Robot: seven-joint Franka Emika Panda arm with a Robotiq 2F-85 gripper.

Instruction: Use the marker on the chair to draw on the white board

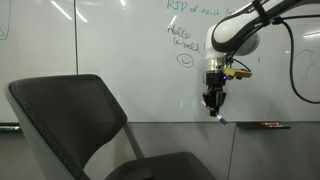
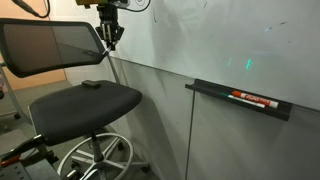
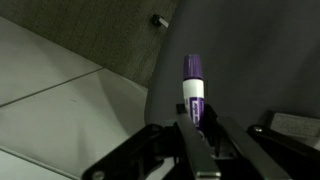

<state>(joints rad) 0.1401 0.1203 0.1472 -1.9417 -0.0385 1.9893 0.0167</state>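
1. The tool point(image 3: 195, 125) is clamped on the marker point(image 3: 193, 85). In the wrist view it grips the lower barrel from both sides, and the marker's purple end points to 12 o'clock above a white band.
2. In an exterior view the tool point(image 1: 213, 100) hangs from the arm point(image 1: 240, 35) in front of the white board point(image 1: 120, 40). The marker point(image 1: 218, 116) juts out toward 5 o'clock near the board's lower edge. I cannot tell whether its tip touches the board.
3. The dark handwriting point(image 1: 185, 35) and the smiley face point(image 1: 185, 60) sit at 11 o'clock from the tool.
4. The chair point(image 1: 65, 108) stands at 8 o'clock from the tool, well apart.
5. In an exterior view the tool point(image 2: 111, 38) is at 3 o'clock of the chair's backrest point(image 2: 50, 42), just beside its edge.
6. A small dark object point(image 2: 92, 85) lies on the seat point(image 2: 70, 105).
7. At 4 o'clock from the tool, a ledge point(image 2: 215, 92) carries 1 pen point(image 2: 250, 98) with a red part.
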